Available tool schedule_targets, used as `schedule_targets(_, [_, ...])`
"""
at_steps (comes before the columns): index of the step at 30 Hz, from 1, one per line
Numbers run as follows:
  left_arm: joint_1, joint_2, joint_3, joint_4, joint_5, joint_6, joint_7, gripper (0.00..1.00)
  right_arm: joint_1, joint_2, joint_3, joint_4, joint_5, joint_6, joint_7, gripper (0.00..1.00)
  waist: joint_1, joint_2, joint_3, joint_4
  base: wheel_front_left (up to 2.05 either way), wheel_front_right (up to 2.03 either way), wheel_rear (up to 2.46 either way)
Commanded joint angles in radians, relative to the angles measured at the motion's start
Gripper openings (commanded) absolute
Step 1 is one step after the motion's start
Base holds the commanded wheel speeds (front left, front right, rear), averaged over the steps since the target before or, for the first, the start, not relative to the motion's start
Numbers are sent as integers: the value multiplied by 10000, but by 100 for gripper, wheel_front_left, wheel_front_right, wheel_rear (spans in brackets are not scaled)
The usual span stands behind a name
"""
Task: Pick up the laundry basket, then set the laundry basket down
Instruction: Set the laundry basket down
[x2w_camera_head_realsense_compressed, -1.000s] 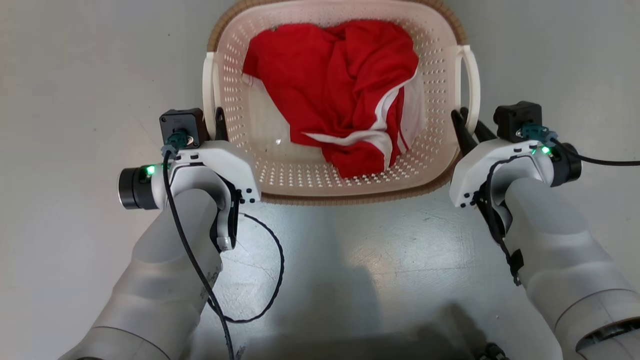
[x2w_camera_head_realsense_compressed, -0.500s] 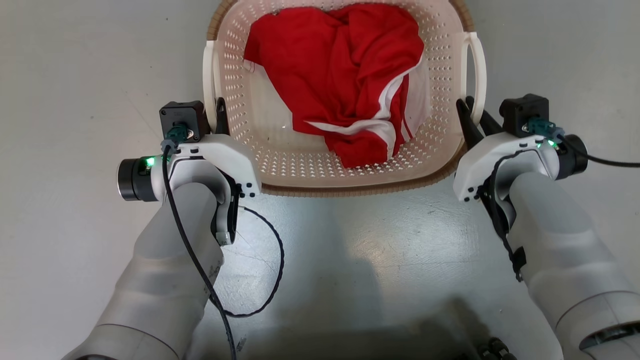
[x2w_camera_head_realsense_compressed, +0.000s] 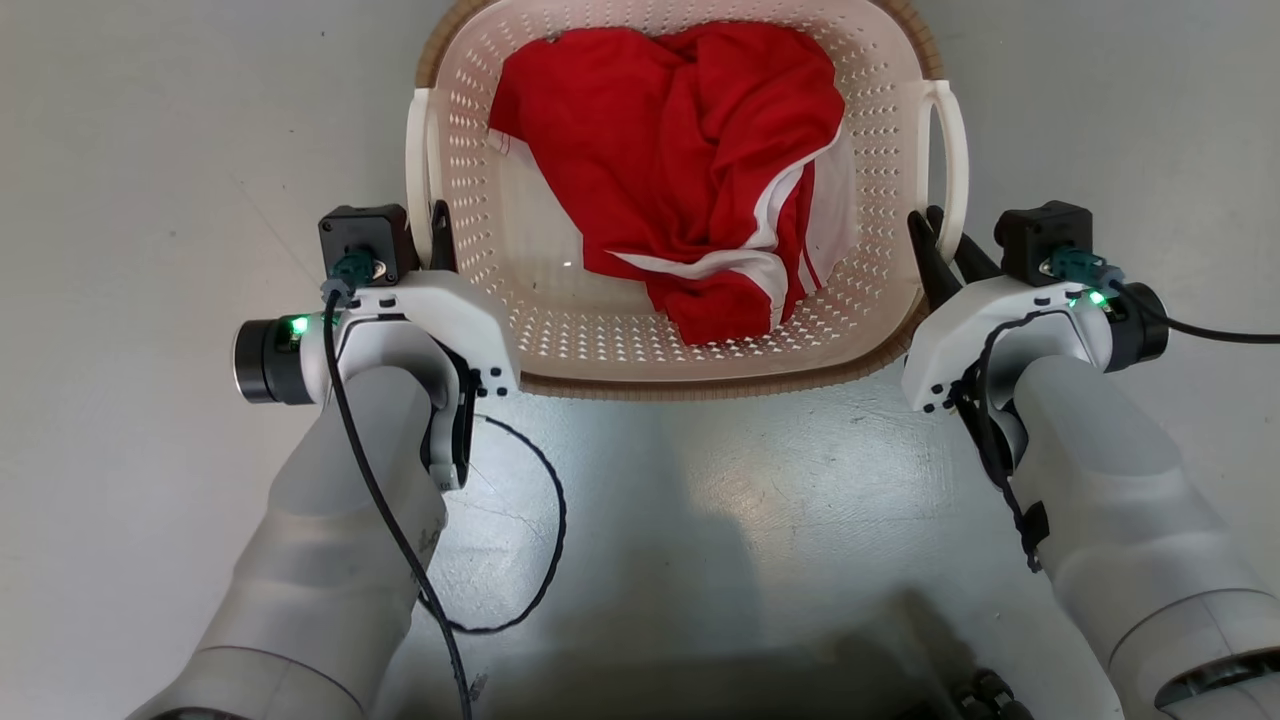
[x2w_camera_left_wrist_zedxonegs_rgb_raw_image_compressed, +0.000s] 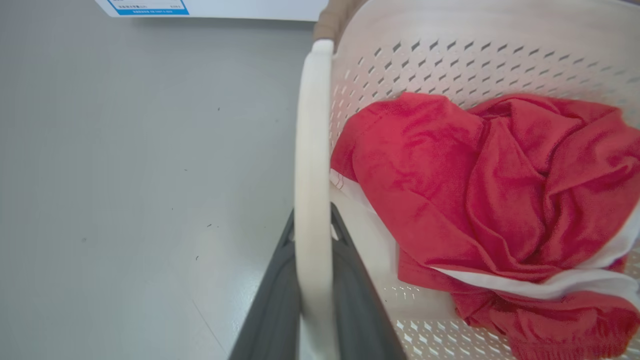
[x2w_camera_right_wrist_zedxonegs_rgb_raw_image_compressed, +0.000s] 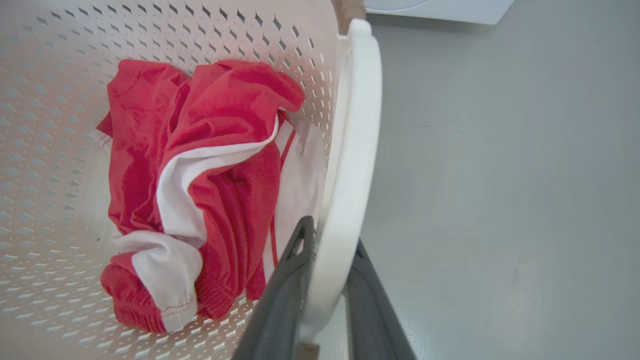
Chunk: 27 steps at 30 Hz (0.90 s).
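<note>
Plain grey floor (x2w_camera_head_realsense_compressed: 700, 520), glossy patch in front of the robot, white appliance base (x2w_camera_right_wrist_zedxonegs_rgb_raw_image_compressed: 440, 10) at the far edge. The laundry basket (x2w_camera_head_realsense_compressed: 700, 388) sat centred between the two arms, long side across, with a red garment with white trim (x2w_camera_head_realsense_compressed: 680, 170) crumpled in the bottom. Left pincer (x2w_camera_head_realsense_compressed: 437, 225) was pinching the near end of the left loop handle (x2w_camera_head_realsense_compressed: 418, 170); in the left wrist view, one dark finger sat on each side of the white bar, closed tight on it. Right pincer (x2w_camera_head_realsense_compressed: 940, 235) mirrored that on the right loop handle (x2w_camera_head_realsense_compressed: 955, 150), same bite at the near end. Symmetric two-handle grip makes sense to me: load level, cloth can't slide and tip it. Bite was at the loop ends rather than mid-span, probably because that's where the arms reach; I'd expect some tilt away from the robot. Couldn't tell whether the basket's base was on the floor or just off it. Loose black cable (x2w_camera_head_realsense_compressed: 540, 560) looped below the left forearm, clear of the basket.
</note>
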Motion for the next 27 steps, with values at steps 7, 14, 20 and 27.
schedule_targets(7, [-28,134,540,-112,207,234,-93,100,392,183,-379,-283,-419,62,-141,100,0,0,36,-18,0,0,0])
schedule_targets(14, [44,131,527,-99,64,235,-93,100,680,183,-939,-704,-869,62,-141,100,0,0,-87,21,0,0,0])
schedule_targets(20, [273,131,591,-341,-207,167,-93,100,1041,183,-1127,-1283,-849,62,-141,100,0,0,-531,39,0,0,0])
schedule_targets(27, [1094,130,1185,-1585,-129,194,-93,100,1786,183,-1331,-2747,-716,62,-141,100,0,0,-1561,71,0,0,0])
